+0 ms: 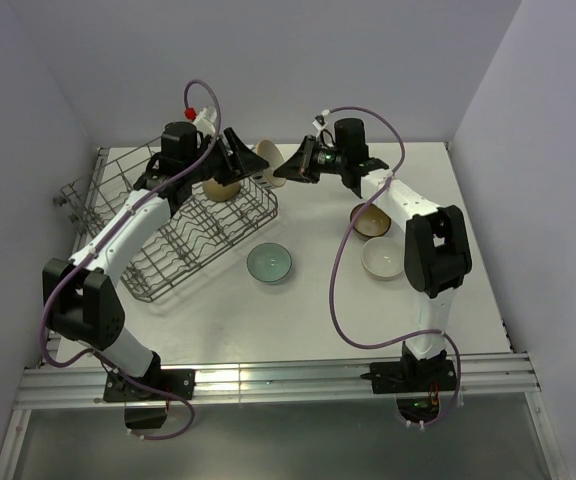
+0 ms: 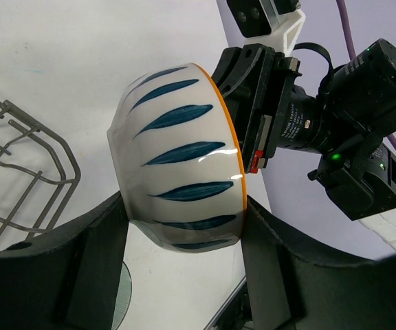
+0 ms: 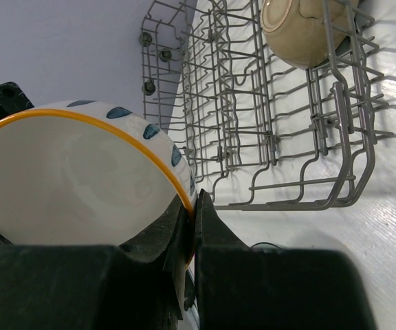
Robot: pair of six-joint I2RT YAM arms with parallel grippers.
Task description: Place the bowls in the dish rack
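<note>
While aloft near grey wire dish rack (image 1: 183,245), blue-striped white bowl (image 2: 177,158) fast in wide-spread left gripper (image 2: 184,240), rim fast in near-closed right gripper (image 3: 192,213).

rack (image 1: 168,252) left, bowl (image 1: 220,188) in its far rt corner

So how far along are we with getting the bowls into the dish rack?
Done: one tan bowl sits in the dish rack. In hand: the striped bowl is gripped by both the left gripper and the right gripper, in the air beside the rack. Left: that bowl, plus the teal bowl, brown bowl and white bowl on the table.
</note>
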